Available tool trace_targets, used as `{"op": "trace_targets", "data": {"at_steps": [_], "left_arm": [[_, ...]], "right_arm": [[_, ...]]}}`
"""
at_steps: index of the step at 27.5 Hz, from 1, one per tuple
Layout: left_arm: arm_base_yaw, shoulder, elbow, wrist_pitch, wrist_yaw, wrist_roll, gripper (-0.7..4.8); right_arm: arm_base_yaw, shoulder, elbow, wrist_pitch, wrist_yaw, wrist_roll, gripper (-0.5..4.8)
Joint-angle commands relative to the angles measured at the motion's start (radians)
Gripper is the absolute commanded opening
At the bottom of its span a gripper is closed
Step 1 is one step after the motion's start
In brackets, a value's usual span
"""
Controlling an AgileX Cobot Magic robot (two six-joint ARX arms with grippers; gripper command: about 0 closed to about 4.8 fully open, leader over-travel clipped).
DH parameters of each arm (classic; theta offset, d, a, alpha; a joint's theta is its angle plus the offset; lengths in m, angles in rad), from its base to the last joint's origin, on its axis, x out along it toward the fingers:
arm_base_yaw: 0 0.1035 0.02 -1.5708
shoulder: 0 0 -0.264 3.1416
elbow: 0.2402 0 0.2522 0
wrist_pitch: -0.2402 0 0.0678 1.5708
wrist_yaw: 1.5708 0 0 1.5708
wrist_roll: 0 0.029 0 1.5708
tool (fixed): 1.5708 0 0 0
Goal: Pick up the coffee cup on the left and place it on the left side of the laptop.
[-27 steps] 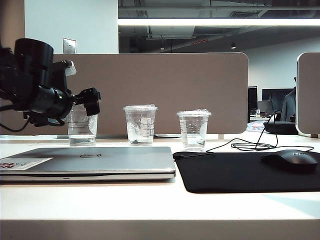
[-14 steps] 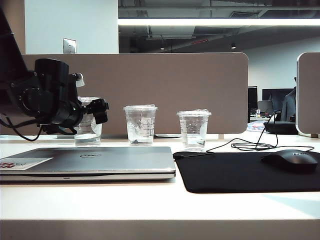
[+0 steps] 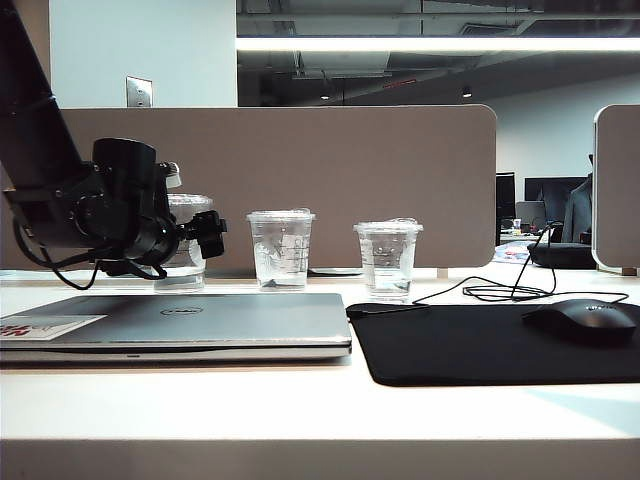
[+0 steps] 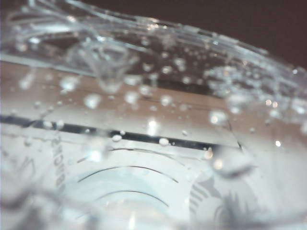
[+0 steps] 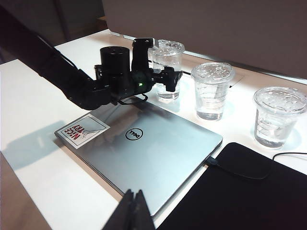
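White desk (image 3: 300, 410) w/ a beige partition (image 3: 340, 180) along its back edge; behind that a dim office, long ceiling light strip, grey wall w/ a switch plate at left. On the desk: closed silver laptop (image 3: 200, 322) at left-centre, white sticker w/ red marks on its near-left corner; black mouse mat (image 3: 480, 345) just right of it, black mouse (image 3: 583, 320) on the mat, cable loop behind.

Three clear lidded cups in a row behind the laptop & mat. Coffee cup (image 3: 186, 240), the leftmost, stands upright on the desk behind the laptop's back edge, partly hidden by the left arm. Middle cup (image 3: 280, 248) & right cup (image 3: 388, 258) stand apart from it.

Left gripper (image 5: 163, 76) open, jaws wide, one finger either side of the coffee cup; contact can't be told. Left wrist view is filled by the cup's wall (image 4: 153, 143), blurred, droplets & a dark line across it.

Right gripper (image 5: 133, 211) well above desk height, fingertips pressed together, nothing in it.

Vs 1 s ago: left gripper has dropped and gone further right & toward the cup; before it hung higher, in front of the cup's top. Coffee cup has shifted right; other cups, laptop, mouse unmoved.
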State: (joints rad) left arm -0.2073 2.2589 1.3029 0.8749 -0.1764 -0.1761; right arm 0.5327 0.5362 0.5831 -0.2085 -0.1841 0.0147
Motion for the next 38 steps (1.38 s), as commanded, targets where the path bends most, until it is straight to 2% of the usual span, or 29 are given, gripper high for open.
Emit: {"op": "trace_targets", "data": {"at_steps": [1, 25, 26, 28, 30, 34, 38], "left_arm": [[0.002, 0.012, 0.029, -0.007, -0.003, 0.008, 4.79], [0.005, 0.049, 0.091, -0.034, -0.003, 0.007, 4.79], [0.005, 0.049, 0.091, -0.030, -0.003, 0.008, 4.58], [0.005, 0.049, 0.091, -0.030, -0.003, 0.008, 3.37], [0.005, 0.049, 0.091, -0.030, -0.003, 0.016, 2.69], [0.004, 0.049, 0.091, -0.030, -0.003, 0.039, 2.09], [0.004, 0.048, 0.091, -0.029, -0.003, 0.039, 2.09]], "right_arm": [[0.001, -0.002, 0.008, 0.016, -0.003, 0.000, -0.04], [0.001, -0.002, 0.008, -0.017, -0.021, 0.000, -0.04], [0.001, -0.001, 0.007, -0.020, -0.021, 0.000, -0.04], [0.001, -0.001, 0.007, -0.027, -0.021, -0.001, -0.04], [0.001, -0.001, 0.007, -0.028, -0.021, -0.001, -0.04], [0.001, -0.001, 0.007, -0.027, -0.021, -0.001, -0.04], [0.001, 0.002, 0.007, -0.027, -0.021, -0.001, -0.04]]}}
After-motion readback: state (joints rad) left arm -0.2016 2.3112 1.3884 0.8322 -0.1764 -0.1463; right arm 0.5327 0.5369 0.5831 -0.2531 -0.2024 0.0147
